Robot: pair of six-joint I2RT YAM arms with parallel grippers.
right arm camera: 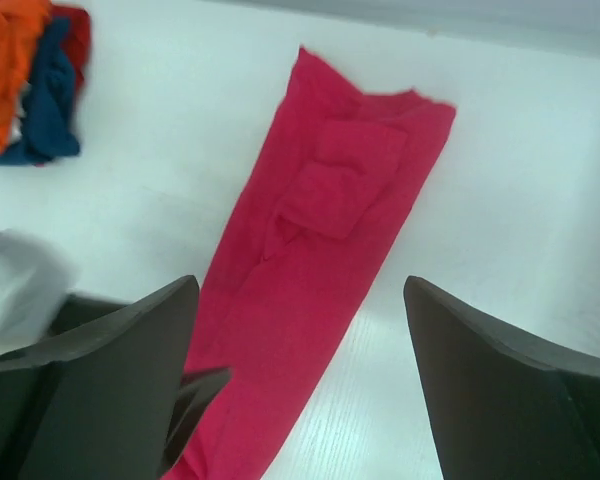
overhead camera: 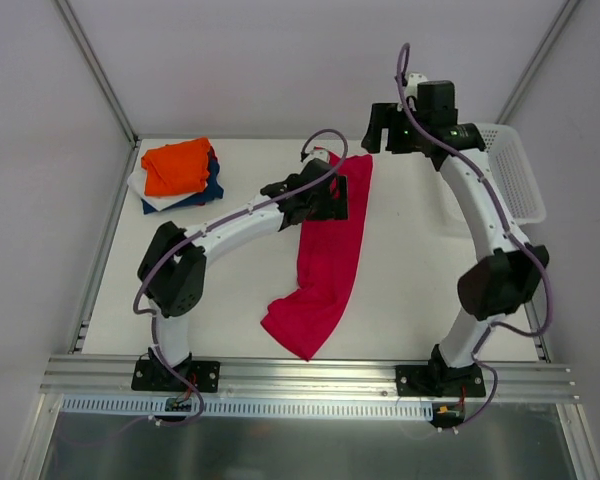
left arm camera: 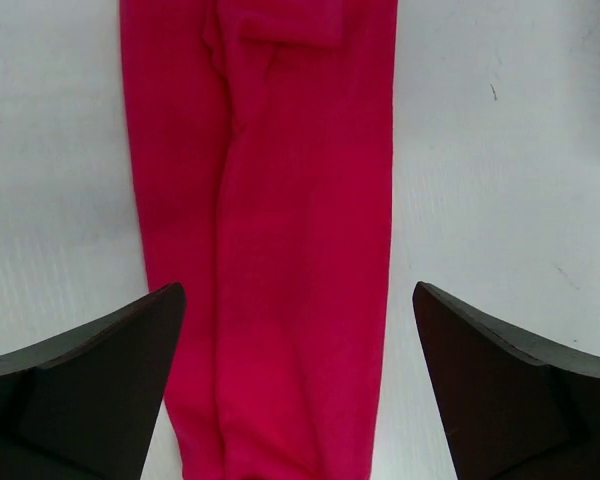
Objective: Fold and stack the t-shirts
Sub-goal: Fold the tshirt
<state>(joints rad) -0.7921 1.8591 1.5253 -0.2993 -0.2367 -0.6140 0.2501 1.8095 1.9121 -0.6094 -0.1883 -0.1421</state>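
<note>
A crimson-red t-shirt [overhead camera: 325,255] lies folded into a long narrow strip running from the table's far middle toward the near edge, its near end bunched. My left gripper [overhead camera: 332,198] hovers open over the strip's far part. In the left wrist view the red t-shirt [left arm camera: 280,250] runs between the spread fingers [left arm camera: 100,380], untouched. My right gripper [overhead camera: 382,130] is raised open above the far end, and its view looks down on the red t-shirt [right arm camera: 325,230]. Folded orange, navy and white t-shirts [overhead camera: 180,172] are stacked at the far left.
A white mesh basket [overhead camera: 518,170] stands at the far right edge of the table. The left arm [right arm camera: 15,290] shows blurred at the left of the right wrist view, with the stack [right arm camera: 30,80] beyond it. Frame posts rise at both far corners.
</note>
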